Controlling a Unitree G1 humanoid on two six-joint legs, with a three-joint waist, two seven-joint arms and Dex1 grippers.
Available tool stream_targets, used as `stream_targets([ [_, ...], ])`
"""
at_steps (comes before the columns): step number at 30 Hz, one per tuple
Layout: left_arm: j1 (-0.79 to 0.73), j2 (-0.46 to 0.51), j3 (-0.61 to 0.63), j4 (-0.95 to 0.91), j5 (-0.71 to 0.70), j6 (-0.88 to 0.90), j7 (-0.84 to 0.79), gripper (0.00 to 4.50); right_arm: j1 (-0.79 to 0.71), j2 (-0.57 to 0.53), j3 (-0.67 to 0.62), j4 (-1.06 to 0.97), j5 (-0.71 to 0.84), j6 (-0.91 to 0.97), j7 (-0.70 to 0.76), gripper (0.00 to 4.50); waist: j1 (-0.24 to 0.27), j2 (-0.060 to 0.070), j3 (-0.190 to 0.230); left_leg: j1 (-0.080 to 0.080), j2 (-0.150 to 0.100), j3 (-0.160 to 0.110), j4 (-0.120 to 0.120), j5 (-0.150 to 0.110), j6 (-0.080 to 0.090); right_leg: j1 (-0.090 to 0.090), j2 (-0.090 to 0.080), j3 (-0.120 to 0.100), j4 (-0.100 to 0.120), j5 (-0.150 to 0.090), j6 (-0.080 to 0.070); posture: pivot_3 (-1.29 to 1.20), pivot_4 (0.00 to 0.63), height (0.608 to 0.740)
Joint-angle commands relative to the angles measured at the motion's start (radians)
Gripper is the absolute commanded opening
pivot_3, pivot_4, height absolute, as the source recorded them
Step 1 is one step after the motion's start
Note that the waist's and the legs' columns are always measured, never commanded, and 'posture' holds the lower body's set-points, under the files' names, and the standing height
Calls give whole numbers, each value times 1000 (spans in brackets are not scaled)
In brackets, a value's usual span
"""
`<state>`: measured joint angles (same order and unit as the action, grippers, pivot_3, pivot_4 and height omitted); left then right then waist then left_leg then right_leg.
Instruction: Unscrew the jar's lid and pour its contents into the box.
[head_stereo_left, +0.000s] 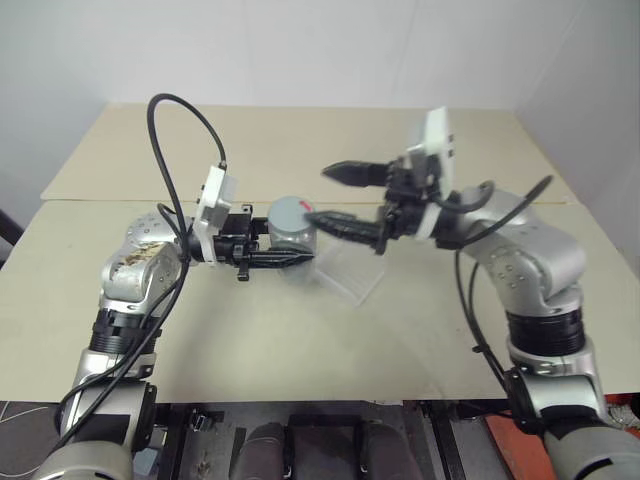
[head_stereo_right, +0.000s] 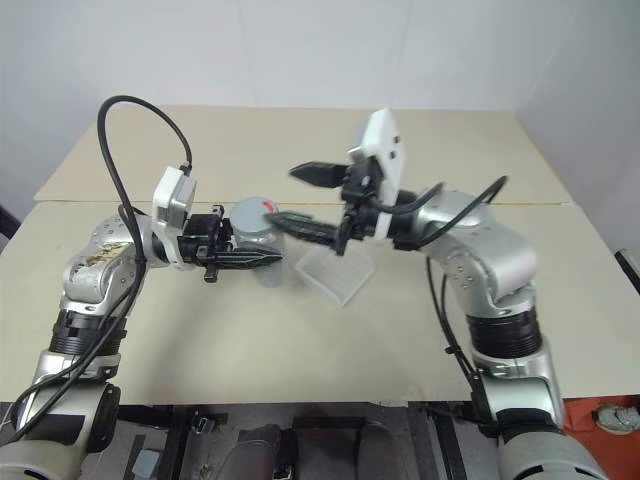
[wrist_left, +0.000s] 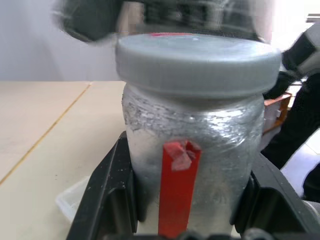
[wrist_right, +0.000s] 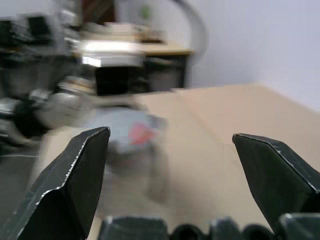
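Holding one jar (head_stereo_left: 292, 236) upright above the bench (head_stereo_left: 300, 330), my left pincer (head_stereo_left: 285, 259) is clamped around its silvery body, its one grey lid (head_stereo_left: 291, 212) on. My right pincer (head_stereo_left: 340, 196) gapes wide beside the lid, gripping nothing. One clear box (head_stereo_left: 352, 270) sits on the bench just beside the jar. My left wrist view adds red tape (wrist_left: 178, 187) down the jar's side; I cannot see inside jar or box.

Counted in the scene are one jar (head_stereo_left: 291, 236), one lid (wrist_left: 197, 60) screwed on it, one clear box (head_stereo_left: 352, 272), one table (head_stereo_left: 300, 340), two strips of red tape, and two grippers, the left (head_stereo_left: 300, 258) and the right (head_stereo_left: 335, 197).
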<state>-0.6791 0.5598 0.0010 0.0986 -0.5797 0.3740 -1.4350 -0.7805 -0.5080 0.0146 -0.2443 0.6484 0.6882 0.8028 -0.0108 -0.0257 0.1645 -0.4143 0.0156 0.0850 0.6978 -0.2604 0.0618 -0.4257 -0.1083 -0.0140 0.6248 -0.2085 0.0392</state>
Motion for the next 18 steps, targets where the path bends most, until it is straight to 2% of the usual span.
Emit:
stream_targets([
  [1,-11,4,13,-30,-18,-17,-12,1913,6,-11,-28,-28,11,-3,1,4488,-1,0,0,0,0,0,0,0,0,0,0,0,0,0,0,0,150,740],
  [11,-26,-1,12,0,-7,-24,-8,1913,3,-28,-53,-92,88,20,27,4488,-2,0,0,0,0,0,0,0,0,0,0,0,0,0,0,0,150,740],
  [18,-34,-18,3,7,2,-27,-5,1913,-48,60,43,-110,86,32,13,4488,-3,0,0,0,0,0,0,0,0,0,0,0,1,0,0,0,150,740],
])
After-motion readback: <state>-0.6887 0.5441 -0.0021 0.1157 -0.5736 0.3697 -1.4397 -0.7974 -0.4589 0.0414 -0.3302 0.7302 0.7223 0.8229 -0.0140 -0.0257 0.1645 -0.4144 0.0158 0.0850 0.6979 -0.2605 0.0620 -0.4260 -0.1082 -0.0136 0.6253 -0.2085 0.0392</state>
